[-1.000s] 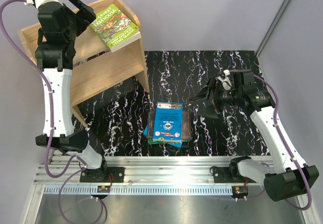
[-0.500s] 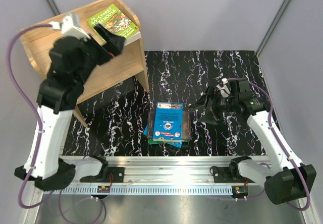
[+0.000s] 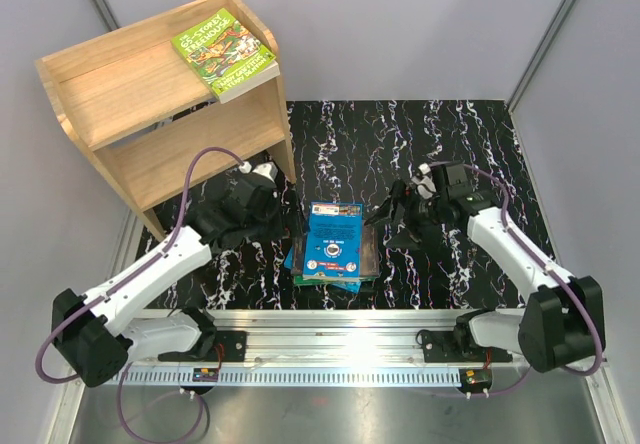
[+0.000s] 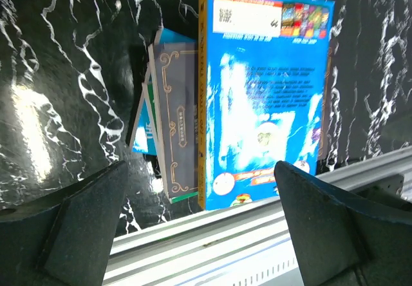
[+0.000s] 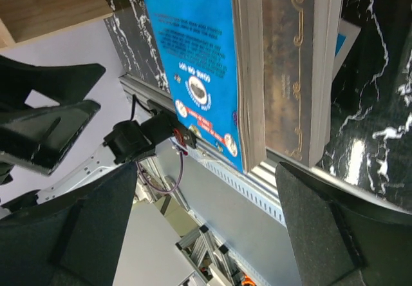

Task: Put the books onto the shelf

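Blue top book (image 3: 333, 241), flanked centre-frame by empty, wide-open left pincer (image 3: 268, 209) and right pincer (image 3: 388, 214), should be lifted alone.

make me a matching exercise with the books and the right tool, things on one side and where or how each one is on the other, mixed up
1. green book
2. blue book
3. brown book
4. right tool

A. open, just right of the blue book
B. uppermost book on the mat
C. on the top tier of the shelf
D. directly beneath the blue book

Pairs: 1-C, 2-B, 3-D, 4-A
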Robot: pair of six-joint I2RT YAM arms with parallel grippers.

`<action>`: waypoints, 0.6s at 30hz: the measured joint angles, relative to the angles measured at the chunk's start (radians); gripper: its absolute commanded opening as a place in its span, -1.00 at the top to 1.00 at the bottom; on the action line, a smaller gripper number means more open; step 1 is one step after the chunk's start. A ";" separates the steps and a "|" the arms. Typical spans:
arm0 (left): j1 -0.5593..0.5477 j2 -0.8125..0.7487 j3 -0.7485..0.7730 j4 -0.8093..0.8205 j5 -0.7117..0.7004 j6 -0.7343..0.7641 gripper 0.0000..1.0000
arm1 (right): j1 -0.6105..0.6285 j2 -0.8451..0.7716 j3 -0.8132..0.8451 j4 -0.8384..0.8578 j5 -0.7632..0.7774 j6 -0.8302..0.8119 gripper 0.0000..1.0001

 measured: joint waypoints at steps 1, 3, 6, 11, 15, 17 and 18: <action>0.000 0.000 -0.016 0.011 0.013 0.000 -0.97 | 0.006 0.020 0.000 0.018 0.007 0.000 -0.90; 0.000 0.002 -0.030 0.053 0.039 0.000 -0.97 | 0.016 0.058 -0.002 0.050 0.018 0.000 -0.89; 0.000 0.025 -0.034 0.133 0.081 0.000 -0.97 | 0.029 0.107 -0.014 0.096 0.041 0.000 -0.88; 0.000 0.109 -0.080 0.282 0.161 -0.004 -0.97 | 0.037 0.145 -0.051 0.159 0.072 0.004 -0.88; 0.000 0.211 -0.093 0.327 0.208 -0.003 -0.97 | 0.040 0.176 -0.057 0.195 0.083 0.005 -0.87; 0.000 0.261 -0.093 0.348 0.229 -0.002 -0.97 | 0.042 0.192 -0.057 0.208 0.087 0.005 -0.87; 0.000 0.283 -0.092 0.358 0.240 -0.002 -0.97 | 0.043 0.201 -0.057 0.213 0.090 0.005 -0.87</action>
